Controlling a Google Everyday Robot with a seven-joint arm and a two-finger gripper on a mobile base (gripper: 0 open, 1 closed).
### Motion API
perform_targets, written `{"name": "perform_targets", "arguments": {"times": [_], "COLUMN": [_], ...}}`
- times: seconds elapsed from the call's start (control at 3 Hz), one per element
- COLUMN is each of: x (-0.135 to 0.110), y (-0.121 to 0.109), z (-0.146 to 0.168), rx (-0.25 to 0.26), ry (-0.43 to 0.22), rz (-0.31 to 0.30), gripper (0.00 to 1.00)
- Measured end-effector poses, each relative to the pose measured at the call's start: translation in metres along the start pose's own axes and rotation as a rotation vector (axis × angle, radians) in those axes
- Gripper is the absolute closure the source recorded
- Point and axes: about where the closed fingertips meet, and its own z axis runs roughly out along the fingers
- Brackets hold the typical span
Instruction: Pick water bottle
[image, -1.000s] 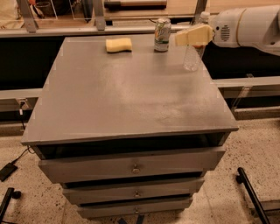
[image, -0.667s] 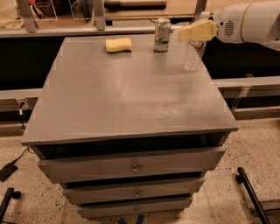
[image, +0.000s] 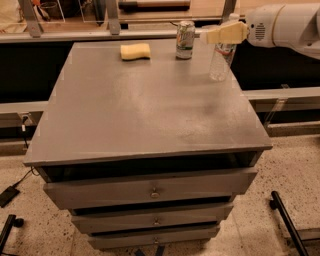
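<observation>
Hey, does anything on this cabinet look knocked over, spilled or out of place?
Nothing stands out. The water bottle and drink can stand upright, the yellow sponge lies flat, and no spill shows on the cabinet top. The gripper is at the bottle's neck.

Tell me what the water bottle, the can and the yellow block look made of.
Water bottle: likely thin clear plastic; the tabletop shows through its body. Can: metal, probably aluminium, silvery sheen with green print. Yellow block: looks like foam sponge, matte, rounded edges. The tool sits at the bottle's upper part, in front of it.
</observation>
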Motion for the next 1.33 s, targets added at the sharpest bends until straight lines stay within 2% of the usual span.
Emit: {"name": "perform_targets", "arguments": {"times": [0.67,1.33], "x": [0.013,0.037], "y": [-0.018,-0.042], "z": [0.013,0.015], "rx": [0.003,-0.025], "ry": [-0.032,-0.048], "rz": [0.007,0.031], "gripper": [0.00,0.00]}}
